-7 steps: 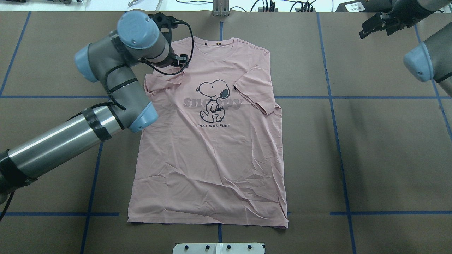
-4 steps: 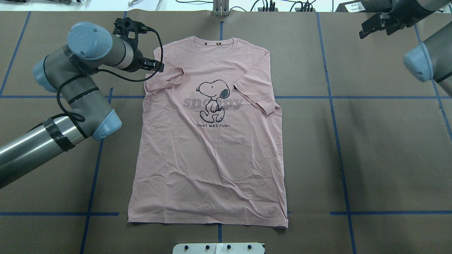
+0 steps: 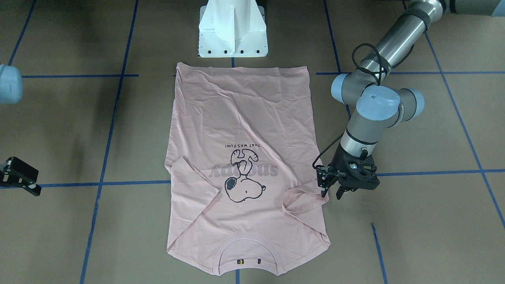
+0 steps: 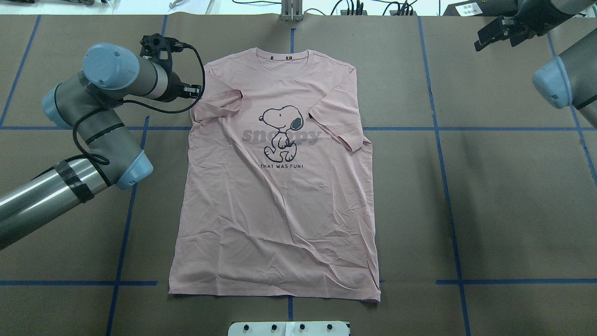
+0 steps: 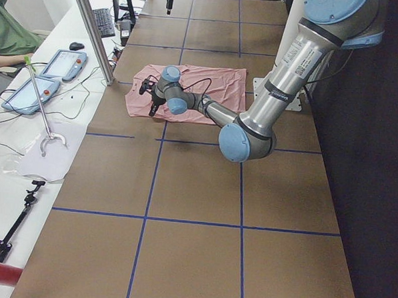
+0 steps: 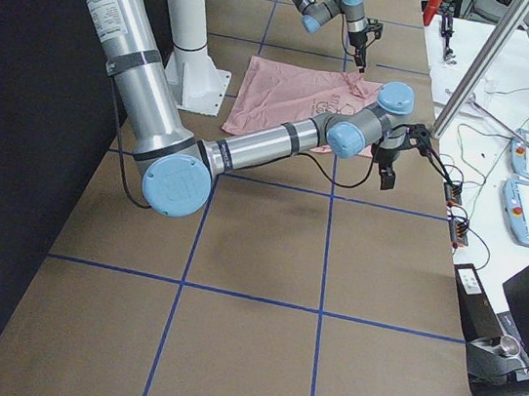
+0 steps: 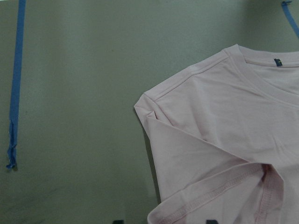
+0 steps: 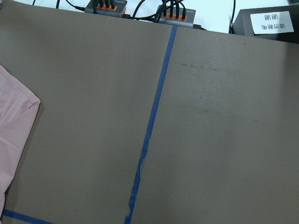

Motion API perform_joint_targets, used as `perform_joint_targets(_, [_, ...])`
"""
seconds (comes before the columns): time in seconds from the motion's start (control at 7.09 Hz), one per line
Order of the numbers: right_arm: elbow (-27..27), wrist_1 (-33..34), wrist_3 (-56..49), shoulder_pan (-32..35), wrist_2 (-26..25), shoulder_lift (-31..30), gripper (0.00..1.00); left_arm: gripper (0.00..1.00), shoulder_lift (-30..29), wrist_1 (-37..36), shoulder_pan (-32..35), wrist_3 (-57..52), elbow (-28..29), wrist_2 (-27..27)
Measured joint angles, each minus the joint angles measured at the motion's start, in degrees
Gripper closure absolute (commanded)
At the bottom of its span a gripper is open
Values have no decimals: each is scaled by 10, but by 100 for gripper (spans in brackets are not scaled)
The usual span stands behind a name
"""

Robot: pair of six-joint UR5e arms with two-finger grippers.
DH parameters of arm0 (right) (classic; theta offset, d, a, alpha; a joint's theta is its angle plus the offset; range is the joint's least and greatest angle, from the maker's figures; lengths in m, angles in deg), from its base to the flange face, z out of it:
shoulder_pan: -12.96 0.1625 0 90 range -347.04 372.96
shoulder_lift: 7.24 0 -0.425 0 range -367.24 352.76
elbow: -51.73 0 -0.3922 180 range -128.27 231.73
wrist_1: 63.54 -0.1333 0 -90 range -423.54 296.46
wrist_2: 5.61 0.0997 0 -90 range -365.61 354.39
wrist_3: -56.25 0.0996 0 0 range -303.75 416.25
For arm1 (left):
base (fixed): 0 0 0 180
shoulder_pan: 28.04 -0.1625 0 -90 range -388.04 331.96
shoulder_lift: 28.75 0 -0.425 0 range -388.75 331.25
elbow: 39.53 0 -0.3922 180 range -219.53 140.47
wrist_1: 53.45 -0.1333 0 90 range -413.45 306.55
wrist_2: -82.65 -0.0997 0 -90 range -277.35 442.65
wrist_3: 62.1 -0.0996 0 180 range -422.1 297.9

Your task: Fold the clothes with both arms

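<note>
Left gripper (image 3: pixel 331 194) hangs empty, jaws apart, the folded sleeve (image 3: pixel 303 199) of the T-shirt (image 3: pixel 240 118) just beside it on the worktop (image 3: pixel 414 221), where a shallow pinch could drag that fold open; right gripper (image 4: pixel 496 30), far off, is open and empty too

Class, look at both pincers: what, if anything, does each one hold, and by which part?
Nothing is held. The left pincer stands open beside the folded sleeve of the T-shirt; the right pincer hangs over the table, away from it.
</note>
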Motion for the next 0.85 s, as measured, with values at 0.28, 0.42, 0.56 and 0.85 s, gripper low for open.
perform_joint_targets(0.28, [0, 0, 0, 0, -1, -1, 0, 70, -3, 12, -2, 6, 10, 0])
perform_joint_targets(0.42, [0, 0, 0, 0, -1, -1, 0, 71, -4, 13, -3, 7, 11, 0])
perform_joint_targets(0.56, [0, 0, 0, 0, -1, -1, 0, 71, -5, 14, -5, 8, 11, 0])
perform_joint_targets(0.85, [0, 0, 0, 0, -1, -1, 0, 75, -4, 14, -10, 9, 12, 0])
